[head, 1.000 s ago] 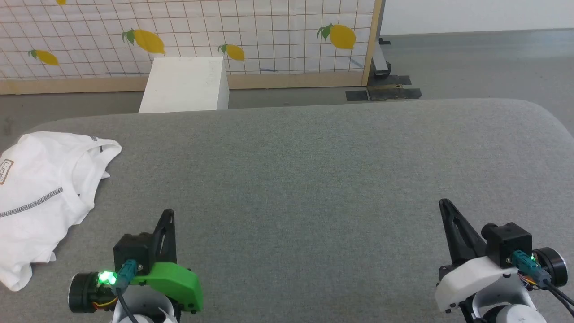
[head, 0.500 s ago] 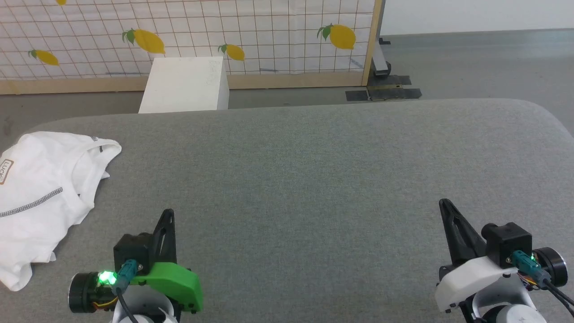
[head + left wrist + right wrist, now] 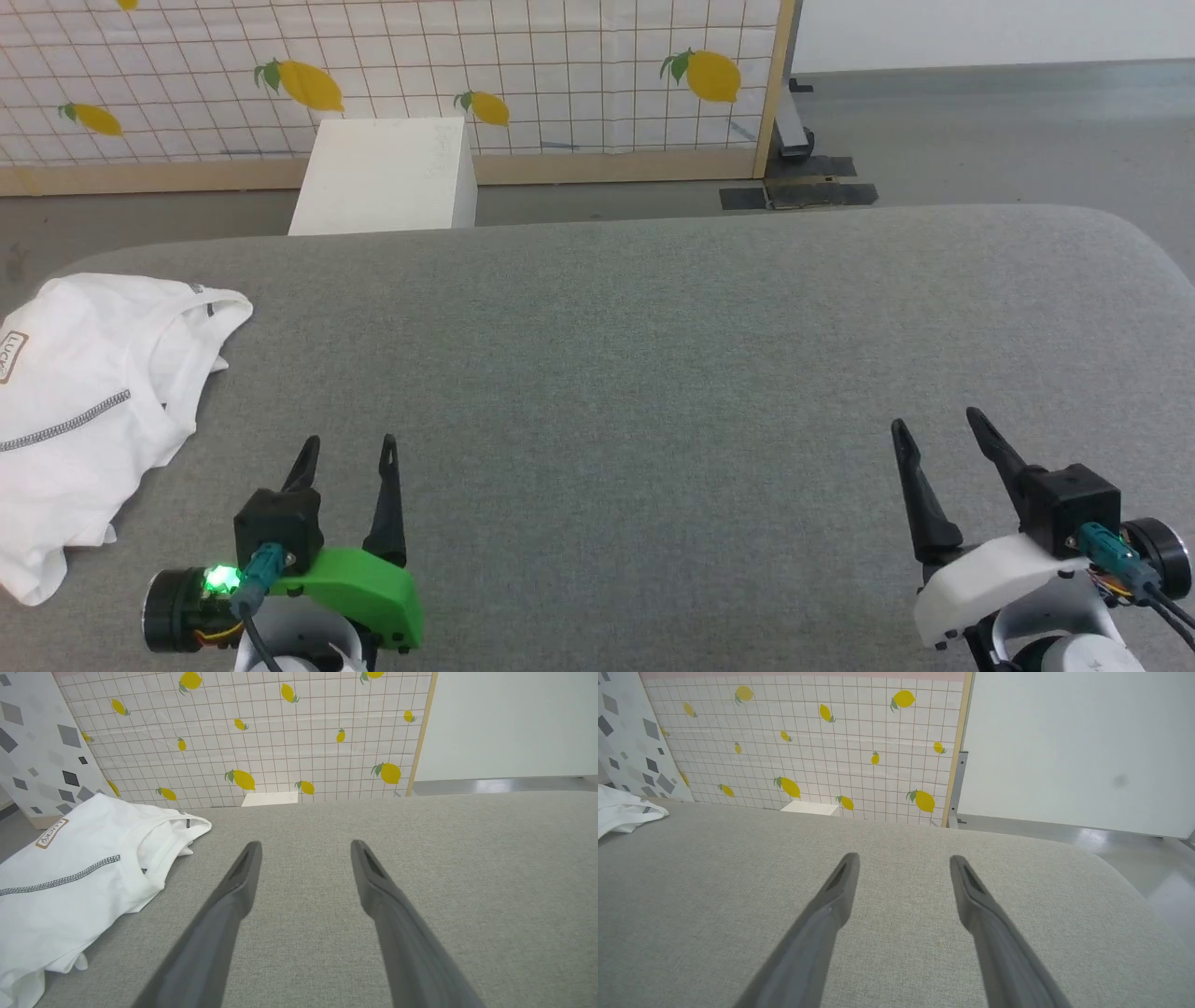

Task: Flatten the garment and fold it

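Garment [image 3: 84, 411], white and thin, lies rumpled at nine o'clock on the grey fabric tabletop [image 3: 653, 355]. It shows a grey zigzag stitch line and a brown-edged patch (lettering partly cut off). Left gripper [image 3: 350, 441] at seven o'clock and right gripper [image 3: 935, 420] at five o'clock both stand spread wide, holding nothing. At twelve o'clock, a lemon-printed panel [image 3: 560, 75] stands behind a white box [image 3: 383, 177].
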